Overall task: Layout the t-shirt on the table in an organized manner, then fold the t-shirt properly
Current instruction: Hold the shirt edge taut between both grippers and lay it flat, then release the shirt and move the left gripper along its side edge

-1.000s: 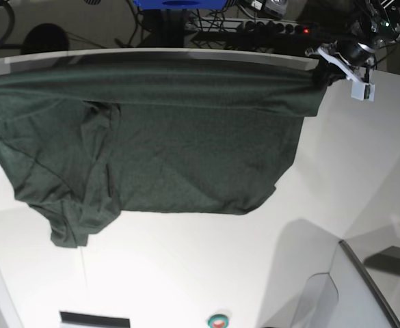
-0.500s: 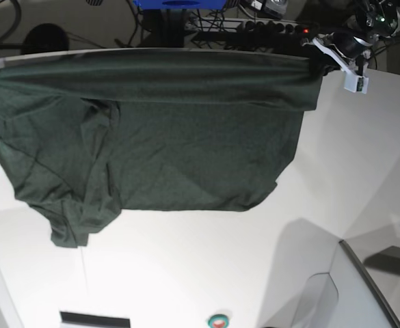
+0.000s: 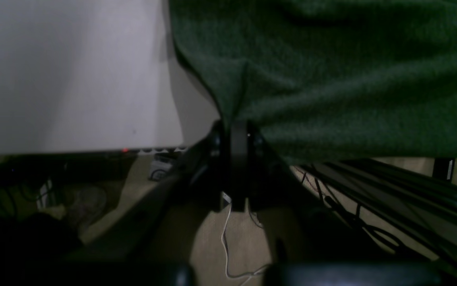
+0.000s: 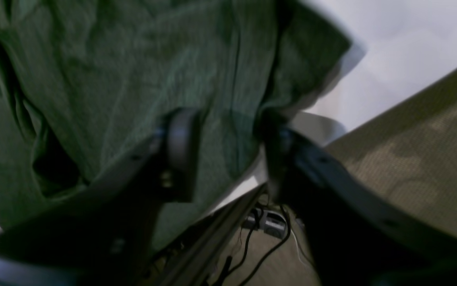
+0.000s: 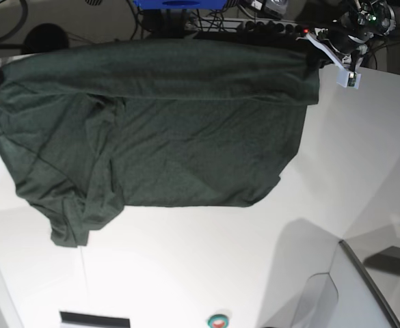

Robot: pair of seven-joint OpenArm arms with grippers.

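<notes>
Left hand [image 3: 234,137], black: pressed together, pinching corner of plain dark green short-sleeved t-shirt [image 5: 158,137] at far edge of smooth white worktop [image 5: 254,273]. Right hand [image 4: 222,139]: spread, cloth between fingers. T-shirt: draped across far half of worktop.

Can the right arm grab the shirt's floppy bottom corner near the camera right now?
Probably not right away. The right gripper is open up at the t-shirt's far edge, and the drooping corner lies across the table, though nothing blocks the path.
</notes>
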